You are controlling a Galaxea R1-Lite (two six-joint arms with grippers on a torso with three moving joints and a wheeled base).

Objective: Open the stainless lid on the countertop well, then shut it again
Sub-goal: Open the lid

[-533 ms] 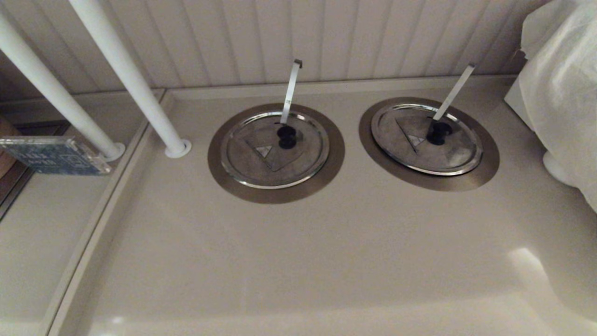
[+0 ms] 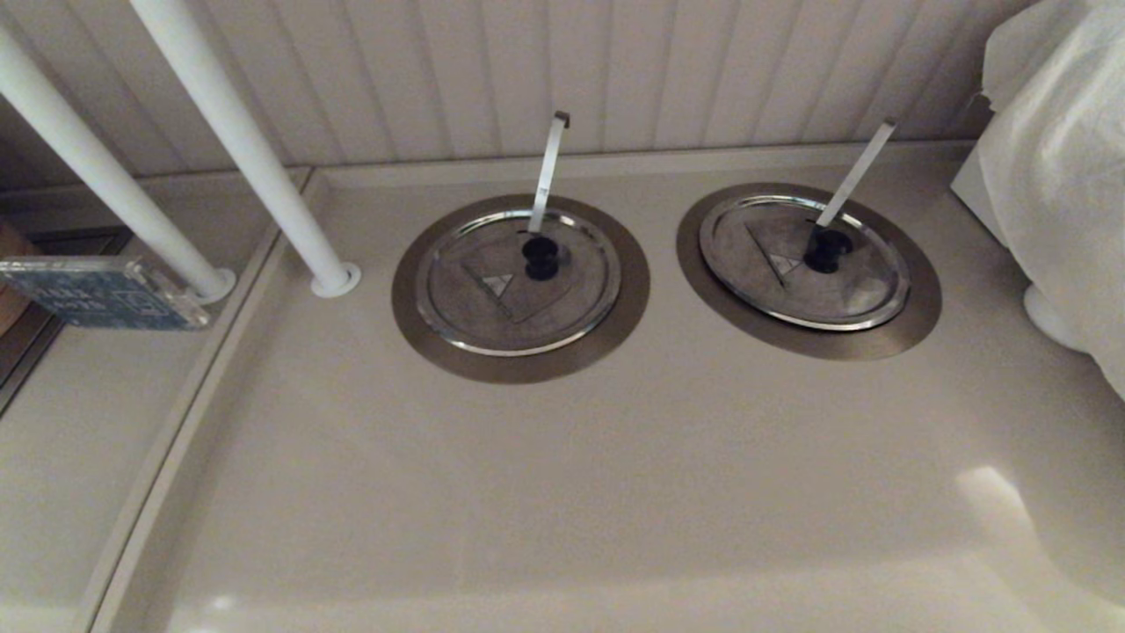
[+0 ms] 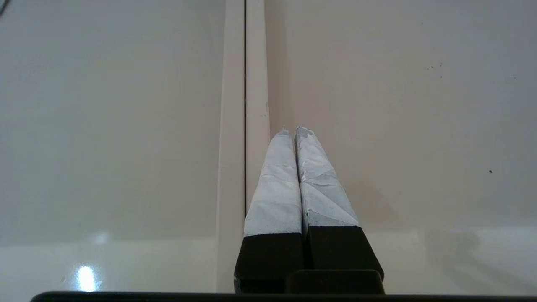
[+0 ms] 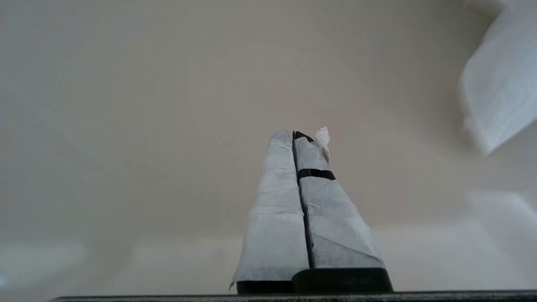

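Note:
The stainless lid (image 2: 804,264) with the strongly slanting strip (image 2: 855,174) and black knob (image 2: 827,249) lies flat and closed on the right countertop well, whose brushed collar (image 2: 914,321) is set in the beige counter. Neither arm shows in the head view. In the left wrist view my left gripper (image 3: 293,130) is shut and empty above the counter, beside a seam (image 3: 244,105). My right gripper (image 4: 293,133), seen in the right wrist view, is shut and empty over bare counter, with white cloth (image 4: 501,96) off to one side.
A second well (image 2: 413,325) on the left bears an identical lid (image 2: 514,286) with an upright strip (image 2: 548,167). Two white poles (image 2: 255,167) stand at back left. A blue box (image 2: 97,294) sits far left. White cloth (image 2: 1063,158) covers something at right.

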